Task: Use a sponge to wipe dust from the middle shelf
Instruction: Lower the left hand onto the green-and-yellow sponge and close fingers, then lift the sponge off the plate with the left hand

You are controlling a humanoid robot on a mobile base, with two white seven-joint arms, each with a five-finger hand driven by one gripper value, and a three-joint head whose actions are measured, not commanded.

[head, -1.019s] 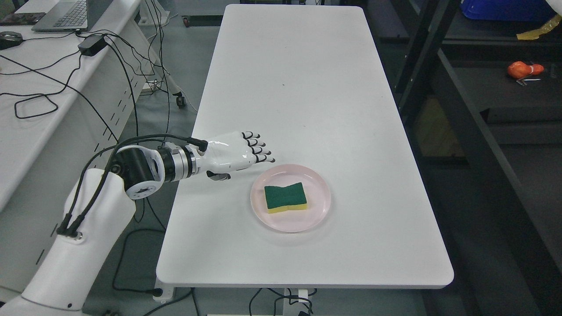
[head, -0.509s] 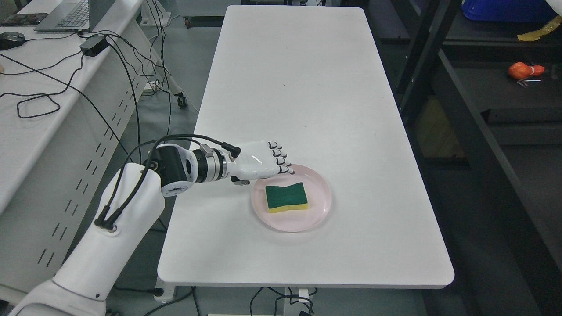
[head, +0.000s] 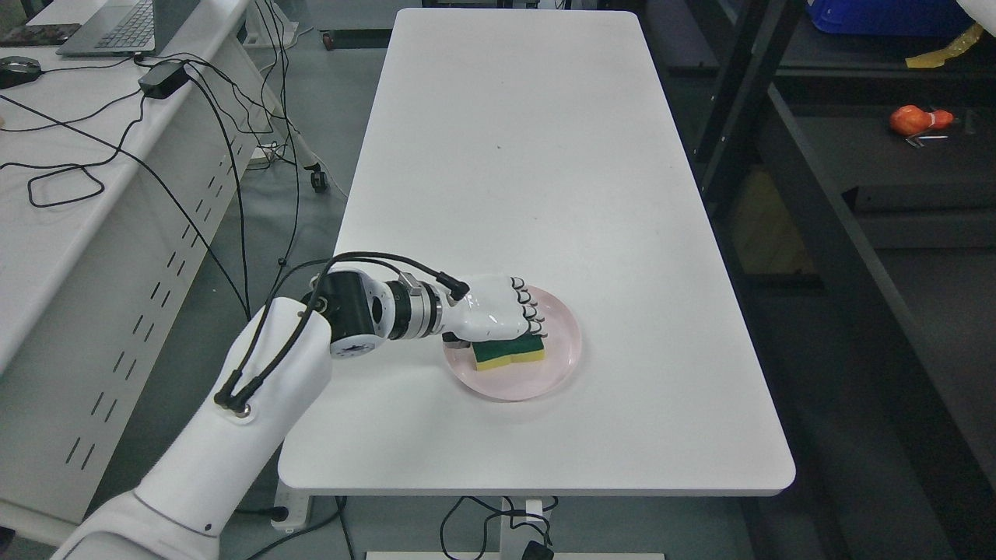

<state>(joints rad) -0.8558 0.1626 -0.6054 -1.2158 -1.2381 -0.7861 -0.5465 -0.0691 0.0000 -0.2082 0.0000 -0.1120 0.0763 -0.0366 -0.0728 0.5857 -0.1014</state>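
Left hand (head: pixel 498 315) lay over the sponge (head: pixel 510 351), fingers (head: pixel 531 311) reaching past its far side over the plate; whether they actually clamped it could not be told, the palm hiding any contact; thumb side hidden under the hand. Sponge sat on the pink plate (head: pixel 560 362), green face up, yellow layer showing along the near edge; only its near half was visible past the hand. Plate rested on the white table (head: pixel 545 155), toward the near end, a little left of the middle; the rest of the tabletop around it bare. Left arm (head: pixel 233 435) came in from the lower left, white shell, black cables looped along the forearm to the wrist (head: pixel 366 311); wrist hung over the table's left edge. Right arm not seen.

To the left stood a white desk (head: pixel 47 233) with a laptop (head: pixel 117 27), a mouse (head: pixel 15 68), a black power brick (head: pixel 162 79) and trailing cables (head: pixel 233 140); some cables dropped to the floor between desk and table. To the right stood a dark shelf rack (head: pixel 778 140); an orange object (head: pixel 914 119) lay on one of its shelves, well apart from the plate; a blue bin (head: pixel 879 15) showed at the upper right corner, cut off by the frame.
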